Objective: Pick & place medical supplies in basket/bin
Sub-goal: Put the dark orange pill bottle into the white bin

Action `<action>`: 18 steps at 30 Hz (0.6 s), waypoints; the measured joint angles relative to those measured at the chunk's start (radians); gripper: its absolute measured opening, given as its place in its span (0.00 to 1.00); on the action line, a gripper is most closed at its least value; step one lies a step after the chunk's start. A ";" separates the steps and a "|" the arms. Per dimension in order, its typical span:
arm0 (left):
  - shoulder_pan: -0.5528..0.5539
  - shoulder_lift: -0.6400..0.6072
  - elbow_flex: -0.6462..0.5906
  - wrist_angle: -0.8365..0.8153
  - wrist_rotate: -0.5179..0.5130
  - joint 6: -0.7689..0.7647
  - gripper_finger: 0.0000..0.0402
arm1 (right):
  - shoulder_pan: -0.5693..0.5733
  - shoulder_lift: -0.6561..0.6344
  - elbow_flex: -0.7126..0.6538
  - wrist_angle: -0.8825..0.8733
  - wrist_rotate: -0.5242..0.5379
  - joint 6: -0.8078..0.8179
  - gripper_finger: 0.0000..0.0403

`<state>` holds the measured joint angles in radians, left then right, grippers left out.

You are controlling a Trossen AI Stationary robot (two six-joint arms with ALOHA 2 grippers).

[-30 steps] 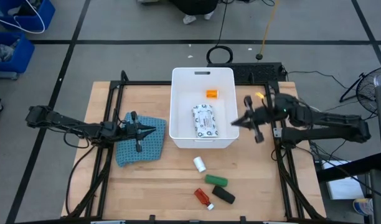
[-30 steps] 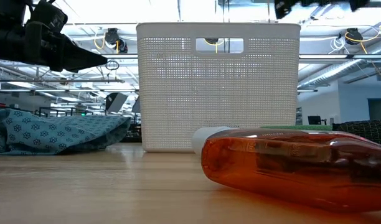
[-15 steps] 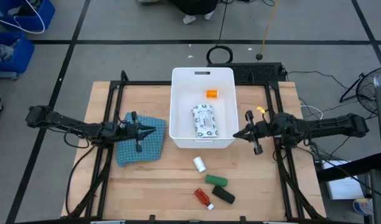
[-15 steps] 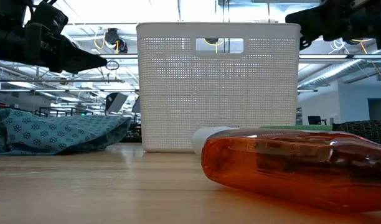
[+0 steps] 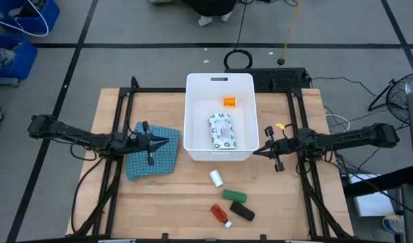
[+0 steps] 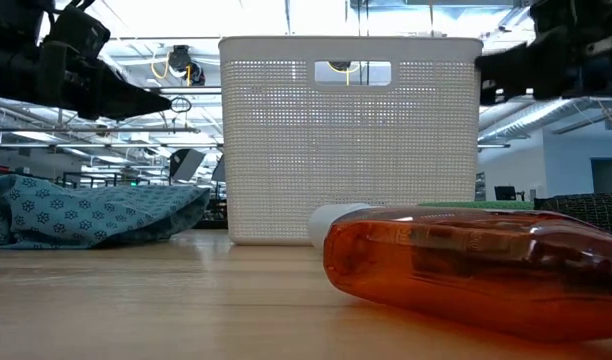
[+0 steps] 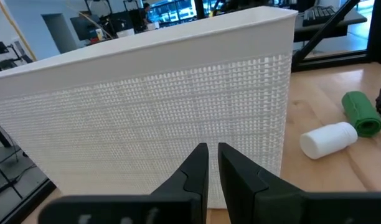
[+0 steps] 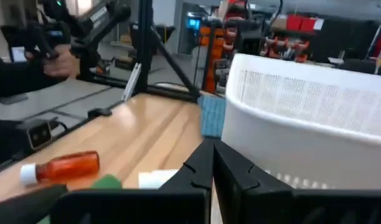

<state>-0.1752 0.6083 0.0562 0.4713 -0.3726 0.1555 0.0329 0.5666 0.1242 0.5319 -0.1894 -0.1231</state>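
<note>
Table (image 5: 125, 196) of pale wood stands on grey taped floor (image 5: 125, 61).

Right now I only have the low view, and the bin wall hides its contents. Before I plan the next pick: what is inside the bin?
Observer: Two items lie inside the white bin: the white printed packet and the orange bottle.
Operator: What lies beyond the red bottle filling my picture?
Observer: The black block lies right beside the red bottle. The green block and then the white bottle lie closer to the bin, all on the table.
Operator: Where is the right end effector?
Observer: The right end effector is outside the bin, beside its right wall at the corner nearest those loose items, and it holds nothing.
</note>
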 joint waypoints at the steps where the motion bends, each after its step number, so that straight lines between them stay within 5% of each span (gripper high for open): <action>1: 0.000 0.000 0.000 0.000 -0.007 0.000 0.10 | 0.000 -0.002 0.000 0.004 0.001 -0.001 0.00; 7: 0.000 0.000 0.000 0.002 -0.096 -0.035 0.10 | 0.000 -0.002 0.002 0.018 0.006 -0.005 0.00; 12: -0.026 0.013 0.054 -0.007 -0.040 -0.058 0.10 | 0.000 -0.003 0.002 0.029 0.006 -0.016 0.00; 18: -0.170 0.237 0.286 -0.165 -0.093 -0.066 0.10 | 0.000 -0.003 0.002 0.031 0.006 -0.023 0.00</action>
<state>-0.3448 0.8456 0.3417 0.3061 -0.4658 0.0891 0.0326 0.5640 0.1257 0.5632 -0.1829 -0.1463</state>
